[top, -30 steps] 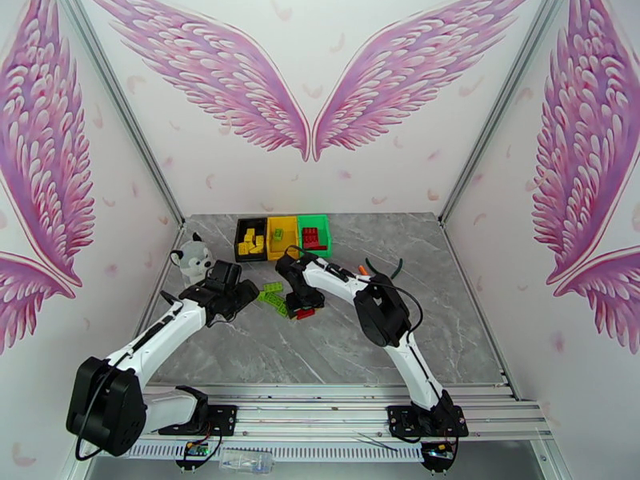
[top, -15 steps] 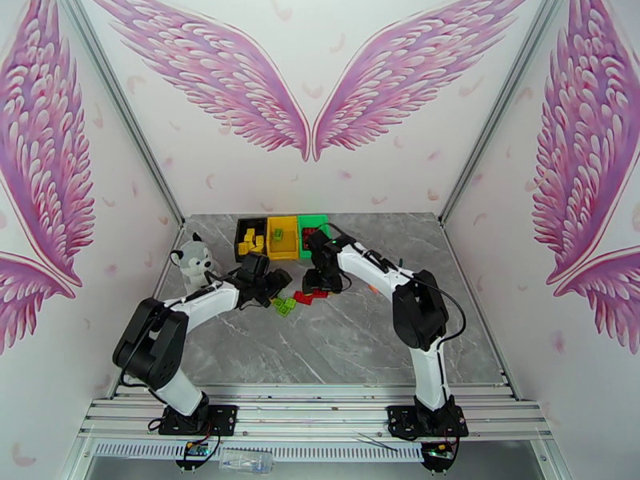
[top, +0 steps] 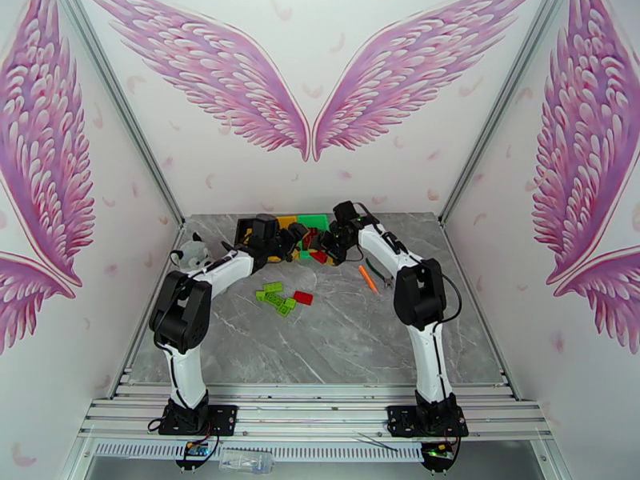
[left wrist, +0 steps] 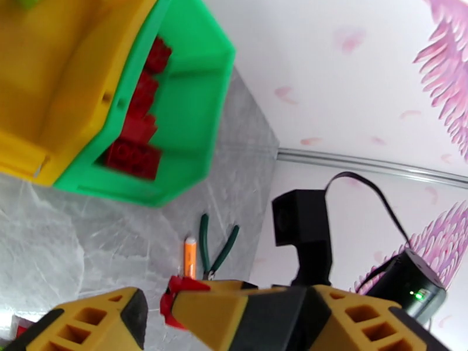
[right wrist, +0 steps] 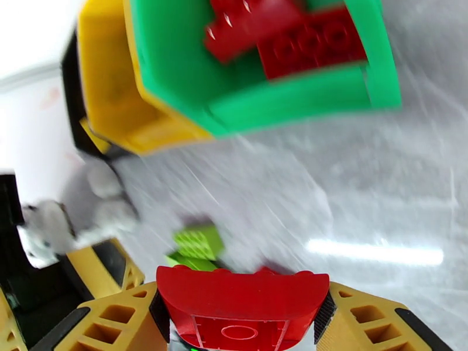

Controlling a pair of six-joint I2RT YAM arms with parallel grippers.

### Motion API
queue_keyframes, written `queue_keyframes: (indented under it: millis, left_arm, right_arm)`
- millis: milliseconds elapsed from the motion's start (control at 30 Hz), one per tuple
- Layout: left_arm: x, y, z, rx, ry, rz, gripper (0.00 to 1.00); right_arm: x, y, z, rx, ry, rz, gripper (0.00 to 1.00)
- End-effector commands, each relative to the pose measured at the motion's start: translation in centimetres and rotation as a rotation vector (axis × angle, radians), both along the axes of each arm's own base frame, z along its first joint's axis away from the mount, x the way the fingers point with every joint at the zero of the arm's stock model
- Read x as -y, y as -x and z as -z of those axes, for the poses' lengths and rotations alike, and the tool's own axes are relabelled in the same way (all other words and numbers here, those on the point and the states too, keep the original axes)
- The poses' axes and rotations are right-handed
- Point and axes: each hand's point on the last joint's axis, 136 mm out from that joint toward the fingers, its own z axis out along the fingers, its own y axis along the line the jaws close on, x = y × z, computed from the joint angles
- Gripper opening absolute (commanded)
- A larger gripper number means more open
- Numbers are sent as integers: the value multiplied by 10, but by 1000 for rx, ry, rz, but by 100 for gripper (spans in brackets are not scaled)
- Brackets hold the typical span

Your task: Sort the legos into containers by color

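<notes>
Grey marbled table (top: 360, 346) bears 3 containers (top: 320, 222); white walls (top: 312, 58) carry pink wings (top: 224, 66).

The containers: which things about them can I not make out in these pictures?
Yellow container: inside cut off by the top edge in the left wrist view, covered by the left arm in the top external view.
Black container: contents too small, partly behind that arm, top external view.
Red legos in the green container: count unclear, blurred and cut off, right wrist view.
</notes>
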Motion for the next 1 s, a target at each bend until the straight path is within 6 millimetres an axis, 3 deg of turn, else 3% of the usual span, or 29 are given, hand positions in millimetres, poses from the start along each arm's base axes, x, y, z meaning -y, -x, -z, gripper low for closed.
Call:
queue_keyframes:
  millis: [0, 200, 400, 533, 633, 733, 967]
  left_arm:
    - [-12, -8, -5, 3, -40, -16, 75]
    - [-21, 0, -5, -4, -67, -11, 74]
    - [-35, 15, -6, -3, -122, -15, 74]
    - [-49, 30, -5, -10, -189, -27, 74]
    - [-61, 44, -1, -24, -259, -34, 74]
    - [-76, 60, 5, -52, -345, -41, 74]
    - [-114, 104, 32, -125, -451, -96, 75]
  right_arm:
    - [-11, -35, -15, 11, -148, 70, 67]
    - [-13, -75, -28, 34, -237, 121, 83]
    - [-13, -73, -45, 75, -237, 102, 90]
    - [-8, -53, -57, 117, -169, 51, 86]
    - [-6, -27, -62, 152, -81, -26, 85]
    - [0, 6, -49, 155, 63, -122, 84]
    - [5, 86, 3, 107, 359, -355, 80]
